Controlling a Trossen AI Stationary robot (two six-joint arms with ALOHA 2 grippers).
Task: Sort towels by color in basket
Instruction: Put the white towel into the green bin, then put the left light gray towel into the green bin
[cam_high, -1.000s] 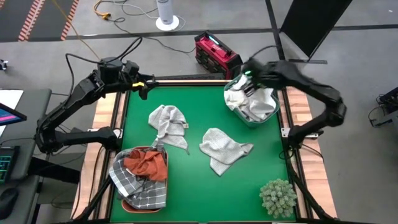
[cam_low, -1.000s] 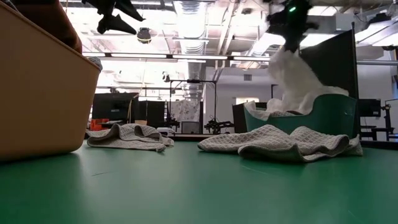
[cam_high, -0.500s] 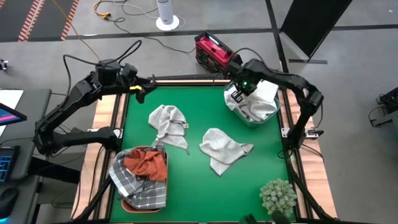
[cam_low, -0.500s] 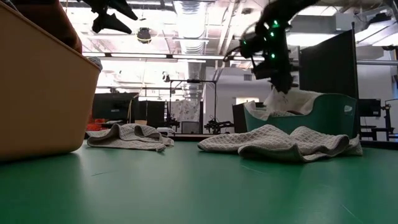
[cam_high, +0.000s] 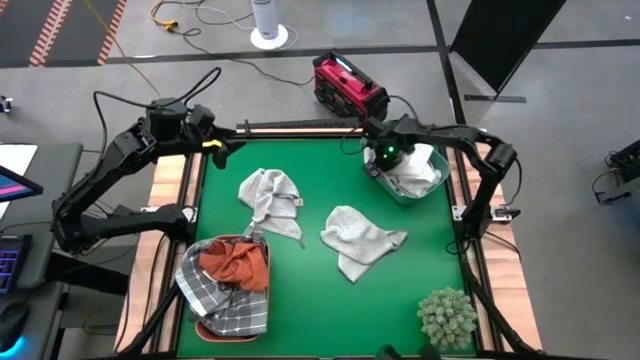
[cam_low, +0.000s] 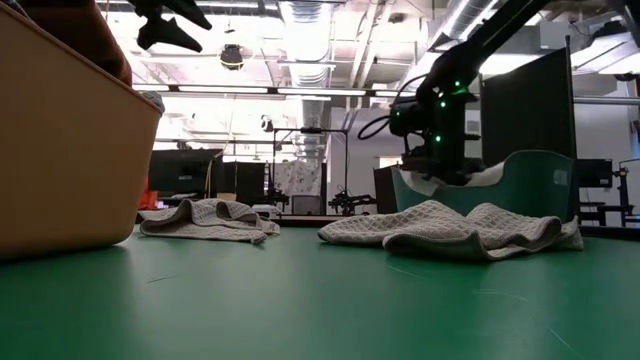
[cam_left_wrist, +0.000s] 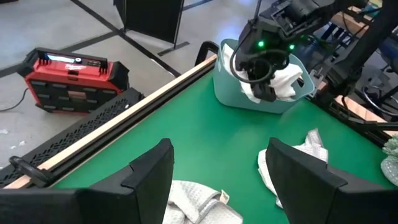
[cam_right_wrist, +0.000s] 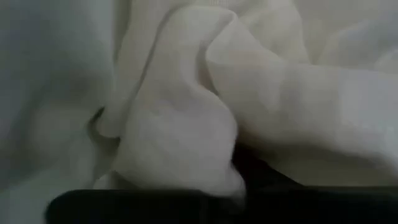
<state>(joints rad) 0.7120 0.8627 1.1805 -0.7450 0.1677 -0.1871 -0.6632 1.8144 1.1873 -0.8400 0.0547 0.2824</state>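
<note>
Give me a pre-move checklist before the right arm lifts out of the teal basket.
1. White towels inside teal basket: ok.
2. Right gripper let go of the cloth: cannot tell.
3. Left gripper open and clear at the table's far left corner: ok.
4. Two pale towels on the green table unsorted: not ok.
5. Tan basket holds rust-orange towel and grey checked towel: ok.

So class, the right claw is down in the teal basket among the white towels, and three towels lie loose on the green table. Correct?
Not quite: the high view shows two loose towels, not three. The right claw is in the teal basket among the white towels.
</note>
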